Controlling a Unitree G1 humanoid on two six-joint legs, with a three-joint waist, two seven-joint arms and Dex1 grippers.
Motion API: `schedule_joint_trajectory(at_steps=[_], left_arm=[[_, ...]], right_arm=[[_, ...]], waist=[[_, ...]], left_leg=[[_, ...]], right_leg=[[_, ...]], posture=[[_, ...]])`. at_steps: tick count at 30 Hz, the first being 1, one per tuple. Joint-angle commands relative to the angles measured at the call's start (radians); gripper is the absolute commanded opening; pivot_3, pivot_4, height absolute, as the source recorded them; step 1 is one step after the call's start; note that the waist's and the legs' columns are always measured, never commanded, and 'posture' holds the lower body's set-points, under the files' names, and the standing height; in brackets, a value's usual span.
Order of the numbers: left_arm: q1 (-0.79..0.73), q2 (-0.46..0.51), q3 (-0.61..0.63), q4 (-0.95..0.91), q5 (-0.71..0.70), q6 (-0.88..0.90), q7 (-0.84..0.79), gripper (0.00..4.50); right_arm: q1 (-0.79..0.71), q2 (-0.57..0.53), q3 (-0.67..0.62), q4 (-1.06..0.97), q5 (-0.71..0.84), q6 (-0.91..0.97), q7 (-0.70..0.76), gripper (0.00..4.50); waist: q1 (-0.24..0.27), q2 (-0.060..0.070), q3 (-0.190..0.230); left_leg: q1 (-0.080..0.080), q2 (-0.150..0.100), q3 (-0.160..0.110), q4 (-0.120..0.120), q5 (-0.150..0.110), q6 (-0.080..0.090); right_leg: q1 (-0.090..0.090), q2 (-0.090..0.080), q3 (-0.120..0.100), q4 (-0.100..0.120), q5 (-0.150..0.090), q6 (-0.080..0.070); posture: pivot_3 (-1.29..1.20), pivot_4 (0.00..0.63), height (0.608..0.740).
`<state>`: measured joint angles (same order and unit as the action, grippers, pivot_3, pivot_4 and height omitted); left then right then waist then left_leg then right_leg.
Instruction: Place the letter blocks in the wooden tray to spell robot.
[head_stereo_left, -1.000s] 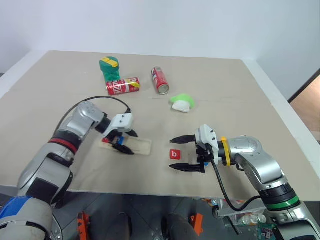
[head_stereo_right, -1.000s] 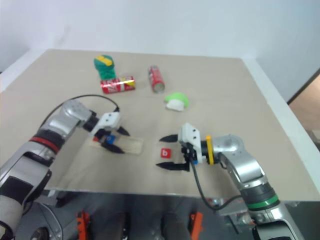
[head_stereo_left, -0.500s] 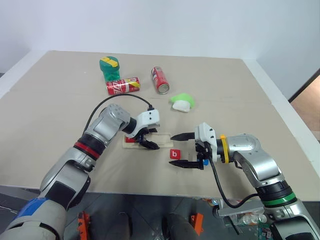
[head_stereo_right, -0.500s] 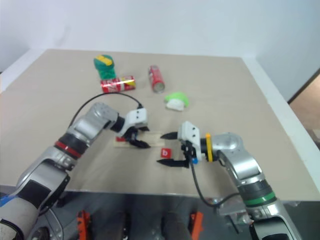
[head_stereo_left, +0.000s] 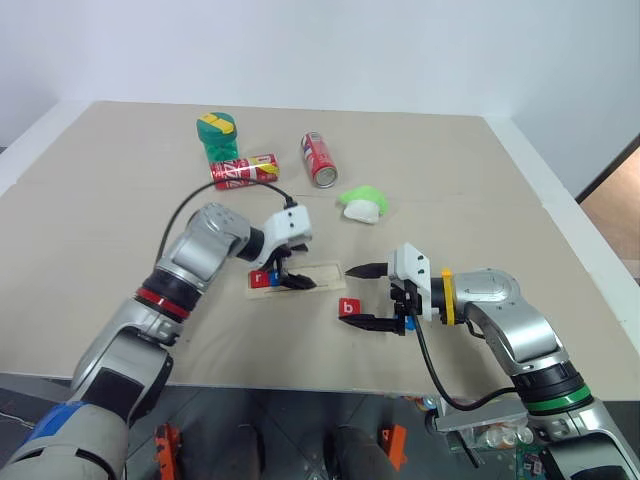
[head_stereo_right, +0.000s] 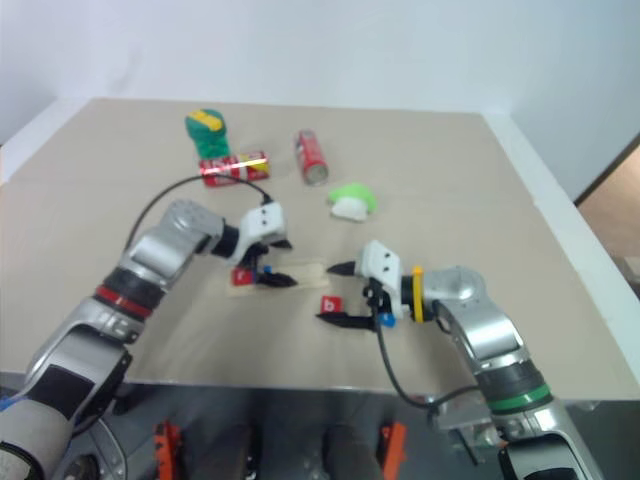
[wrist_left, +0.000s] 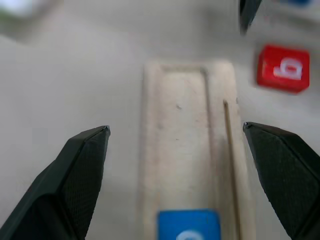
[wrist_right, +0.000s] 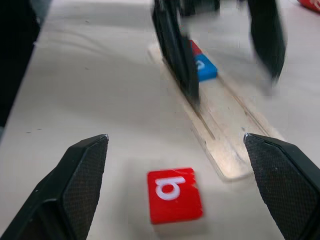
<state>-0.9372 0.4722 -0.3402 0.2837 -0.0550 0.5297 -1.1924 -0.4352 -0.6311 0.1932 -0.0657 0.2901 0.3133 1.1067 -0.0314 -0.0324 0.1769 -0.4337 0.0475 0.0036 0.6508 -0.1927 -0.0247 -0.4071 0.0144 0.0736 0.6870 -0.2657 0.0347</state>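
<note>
- Tray (head_stereo_left: 297, 278) mid-worktop holds red r (head_stereo_left: 260, 279) and blue o (head_stereo_left: 274, 278) at its left end.
- Red b (head_stereo_left: 348, 308) lies just right (unplaced; a blue tile part-hidden by right tool, last tile unseen).
- Left tool (head_stereo_left: 288, 271) and right tool (head_stereo_left: 368, 295) gape, empty.

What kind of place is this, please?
Probably a robot test lab: a plain beige table against a bare white wall, with practice props such as soda cans, letter blocks and a wooden tray.

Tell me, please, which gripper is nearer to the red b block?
Right. The right gripper is open with the red b block between its fingers; the left gripper is open over the wooden tray, farther away.
</note>
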Motion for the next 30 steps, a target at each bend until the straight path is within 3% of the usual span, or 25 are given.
schedule_joint_trajectory(at_steps=[1, 4, 8, 16, 20, 24, 25, 26, 30], left_arm=[[0.061, 0.045, 0.127, -0.167, -0.108, -0.002, -0.018, 4.43], [0.258, 0.077, 0.265, -0.345, -0.228, -0.042, -0.016, 4.43], [0.539, 0.089, 0.352, -0.494, -0.244, -0.153, 0.062, 4.43], [0.895, 0.005, 0.377, -0.691, -0.22, -0.294, 0.283, 4.43], [0.968, 0.003, 0.343, -0.749, -0.196, -0.306, 0.338, 4.5], [0.981, -0.022, 0.33, -0.785, -0.203, -0.278, 0.412, 4.5], [0.982, -0.025, 0.326, -0.791, -0.203, -0.272, 0.424, 4.5], [0.982, -0.029, 0.322, -0.795, -0.2, -0.269, 0.438, 4.5], [0.99, -0.038, 0.326, -0.787, -0.184, -0.276, 0.494, 4.5]], right_arm=[[0.029, 0.0, -0.005, -0.045, -0.003, 0.023, -0.023, 4.5], [0.052, 0.006, 0.006, -0.065, -0.012, 0.039, -0.044, 4.5], [0.062, 0.022, 0.016, -0.069, -0.025, 0.052, -0.066, 4.5], [0.054, 0.071, 0.032, -0.044, -0.054, 0.082, -0.133, 4.5], [0.092, 0.057, 0.034, -0.053, -0.068, 0.068, -0.135, 3.41], [0.129, 0.049, 0.026, -0.077, -0.072, 0.071, -0.145, 1.94], [0.136, 0.048, 0.025, -0.082, -0.072, 0.072, -0.148, 1.86], [0.142, 0.048, 0.025, -0.09, -0.072, 0.073, -0.153, 1.3], [0.16, 0.059, 0.01, -0.139, -0.056, 0.104, -0.189, 1.24]], waist=[[-0.001, 0.001, 0.0], [-0.011, 0.002, -0.001], [-0.014, 0.002, -0.001], [-0.005, 0.002, -0.001], [-0.002, 0.002, -0.001], [-0.001, 0.002, -0.001], [-0.002, 0.002, -0.001], [-0.002, 0.002, -0.001], [-0.002, 0.002, -0.001]], left_leg=[[0.0, 0.0, 0.0, 0.0, 0.0, 0.0], [0.001, 0.0, 0.001, -0.002, 0.0, 0.0], [0.003, -0.001, 0.001, -0.004, 0.0, 0.0], [0.006, 0.0, 0.002, -0.004, 0.004, -0.001], [0.007, 0.0, 0.006, -0.004, 0.004, 0.0], [0.008, 0.0, 0.007, -0.005, 0.005, 0.001], [0.009, 0.0, 0.008, -0.005, 0.005, 0.001], [0.009, 0.0, 0.009, -0.006, 0.005, 0.001], [0.011, 0.0, 0.01, -0.008, 0.005, 0.0]], right_leg=[[0.0, 0.0, 0.0, 0.0, 0.0, 0.0], [0.0, -0.001, 0.001, 0.0, 0.0, -0.001], [0.001, -0.002, 0.001, 0.001, -0.001, -0.004], [0.003, -0.002, 0.001, -0.001, 0.002, -0.001], [0.004, -0.003, 0.003, -0.001, 0.003, 0.0], [0.004, -0.003, 0.004, -0.001, 0.002, -0.003], [0.004, -0.003, 0.005, -0.001, 0.002, -0.003], [0.004, -0.003, 0.006, -0.001, 0.002, -0.003], [0.004, -0.002, 0.007, -0.001, 0.004, 0.0]], posture=[[0.0, 0.15, 0.74], [0.0, 0.15, 0.74], [0.0, 0.15, 0.74], [0.0, 0.15, 0.74], [0.0, 0.15, 0.74], [0.0, 0.15, 0.74], [0.0, 0.15, 0.74], [0.0, 0.15, 0.74], [0.0, 0.15, 0.74]])
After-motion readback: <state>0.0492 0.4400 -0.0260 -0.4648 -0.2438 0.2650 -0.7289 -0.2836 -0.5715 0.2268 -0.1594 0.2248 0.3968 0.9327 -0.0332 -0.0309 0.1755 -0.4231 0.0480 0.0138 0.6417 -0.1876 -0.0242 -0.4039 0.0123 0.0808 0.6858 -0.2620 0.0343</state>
